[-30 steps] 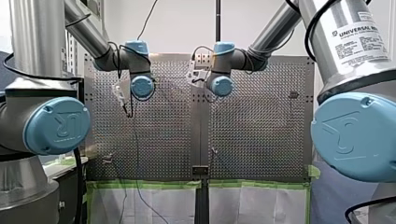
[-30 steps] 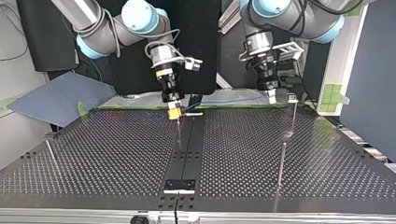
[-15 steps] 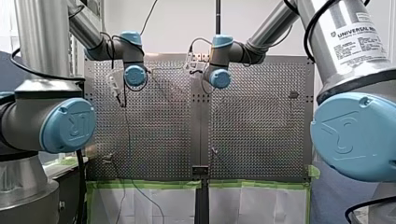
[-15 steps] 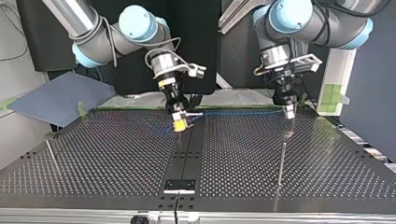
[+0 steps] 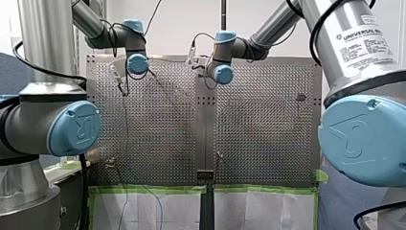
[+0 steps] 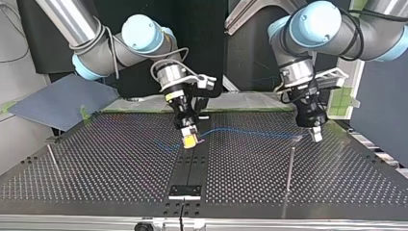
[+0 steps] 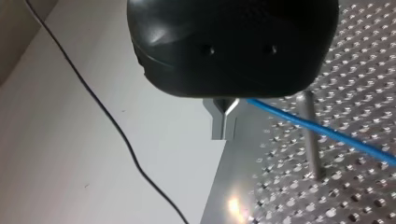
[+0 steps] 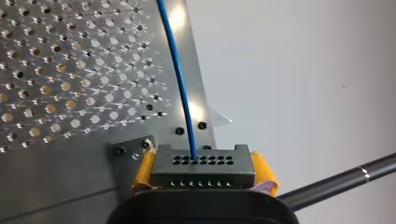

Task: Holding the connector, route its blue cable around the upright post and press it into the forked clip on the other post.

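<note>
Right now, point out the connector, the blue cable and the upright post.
connector point(image 8: 203, 170): right wrist view, its holed front face.
blue cable point(image 8: 182, 93): right wrist view, middle of the run ahead of the connector.
upright post point(image 6: 289, 171): top view, middle of its shaft.

**Top view.** The black perforated metal table point(image 6: 96, 159) carries a thin upright steel post point(image 6: 290, 166) at 7 o'clock of my left gripper point(image 6: 316, 136). My right gripper point(image 6: 190, 140) hangs at 9 o'clock of the left one, with a second thin steel post point(image 6: 52, 159) far off at its own 9 o'clock. A small black rectangular bracket point(image 6: 184, 191) lies at its 6 o'clock. The thin blue cable point(image 6: 250, 133) spans between the two grippers.

**Right wrist view.** The black rectangular plastic connector point(image 8: 203, 165) sits between the pads, and the cable runs straight ahead of it.
</note>
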